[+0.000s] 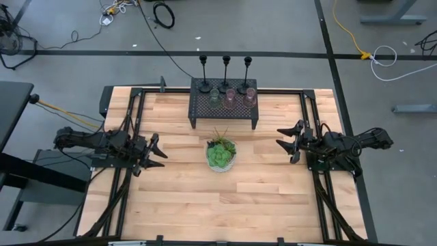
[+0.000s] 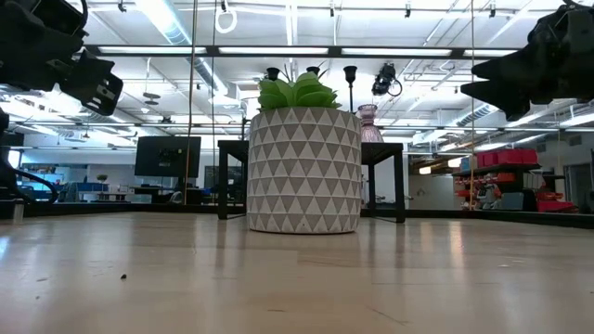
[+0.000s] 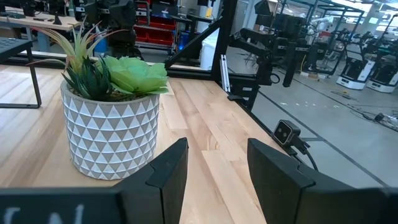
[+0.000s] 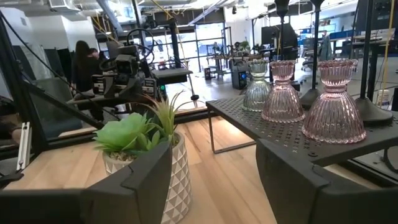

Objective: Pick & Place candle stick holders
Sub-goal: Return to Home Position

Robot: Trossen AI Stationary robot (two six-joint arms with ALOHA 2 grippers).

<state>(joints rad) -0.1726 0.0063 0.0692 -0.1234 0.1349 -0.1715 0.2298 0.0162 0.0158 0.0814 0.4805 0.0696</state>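
Note:
Three black candlesticks (image 1: 224,72) stand by their round bases along the far edge of the black mesh rack (image 1: 224,113). Three glass cups (image 1: 231,98) stand in a row in front of them: a greenish one (image 4: 256,85) and two pinkish ones (image 4: 334,102). My left gripper (image 1: 160,151) is open and empty at the table's left, left of the plant. My right gripper (image 1: 281,137) is open and empty at the table's right, near and right of the rack.
A green leafy plant in a grey-and-white triangle-patterned pot (image 1: 221,154) stands at the table's middle, between the two grippers and just near of the rack. Dark frame rails (image 1: 130,116) run along the table's left and right sides. A person (image 4: 82,62) is far off in the room.

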